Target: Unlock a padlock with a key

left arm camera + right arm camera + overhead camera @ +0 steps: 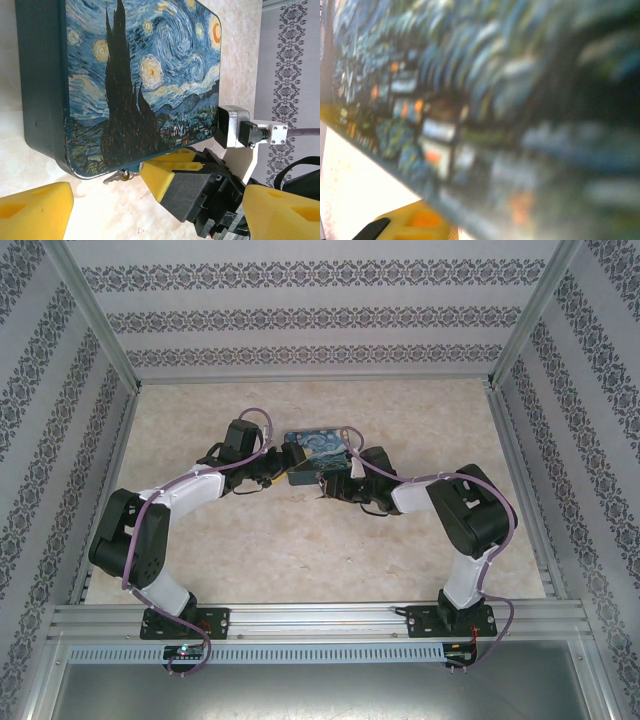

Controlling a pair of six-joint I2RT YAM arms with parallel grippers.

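- Key (120,175) is tiny and sits up off the table (300,560) at the tin's front face. My worry is that the right gripper (152,166) shoves it against the blue tin (140,75) or knocks it away instead of pinching it.
- Right gripper's yellow fingers look close together, but honestly I can't tell if they're clamped on anything. Its own camera is just blur.
- Left gripper (278,468) has its fingers spread wide with nothing held, parked beside the tin.
- Key lies right at the tin's edge, maybe touching it, just past the right gripper's fingertips, in the open gap the left fingers frame.
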